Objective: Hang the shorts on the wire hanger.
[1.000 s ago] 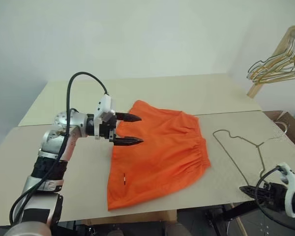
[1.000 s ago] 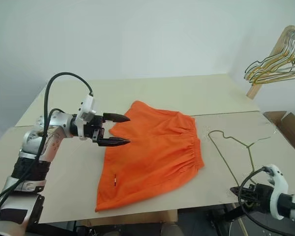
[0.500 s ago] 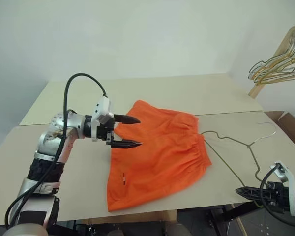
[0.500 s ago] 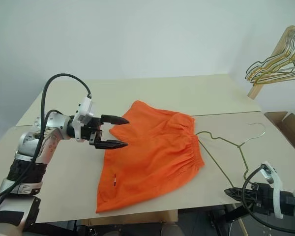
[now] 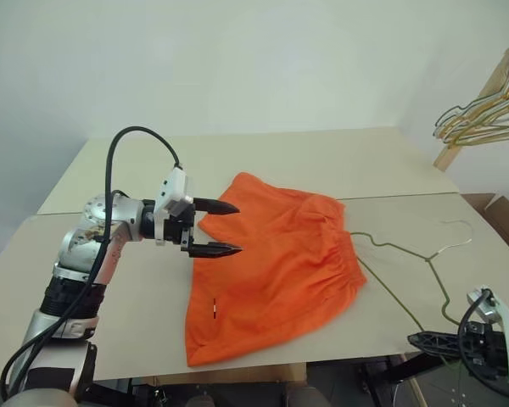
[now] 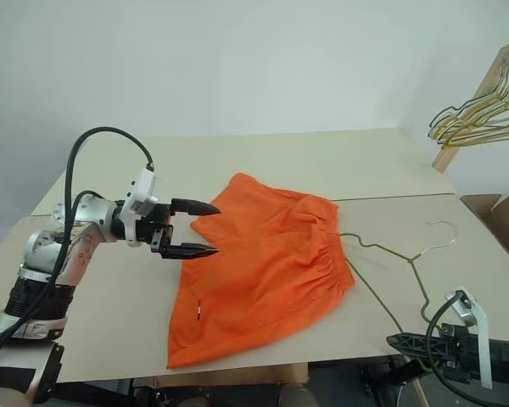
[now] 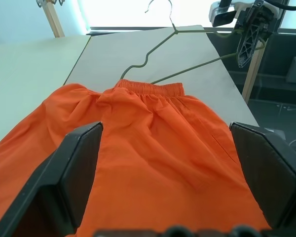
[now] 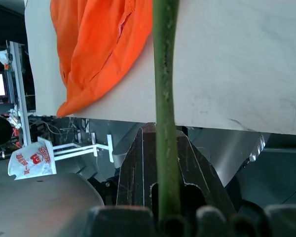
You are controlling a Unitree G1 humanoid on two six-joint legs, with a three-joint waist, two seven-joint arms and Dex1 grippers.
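Observation:
The orange shorts lie flat on the table, their gathered waistband toward the wire hanger. My left gripper hovers open over the shorts' left edge, both fingers above the fabric, touching nothing. The hanger rests on the table to the right, one corner next to the waistband and its hook pointing away. My right gripper sits low at the table's front right edge, shut on the hanger's lower wire.
A bunch of wire hangers hangs on a wooden rail at the far right. A cardboard box stands beside the table's right edge. A second, paler tabletop stretches behind the shorts.
The hanger has slid left and turned, so its corner now lies by the waistband. My right gripper has drawn back along the front edge with it. The left gripper has held still.

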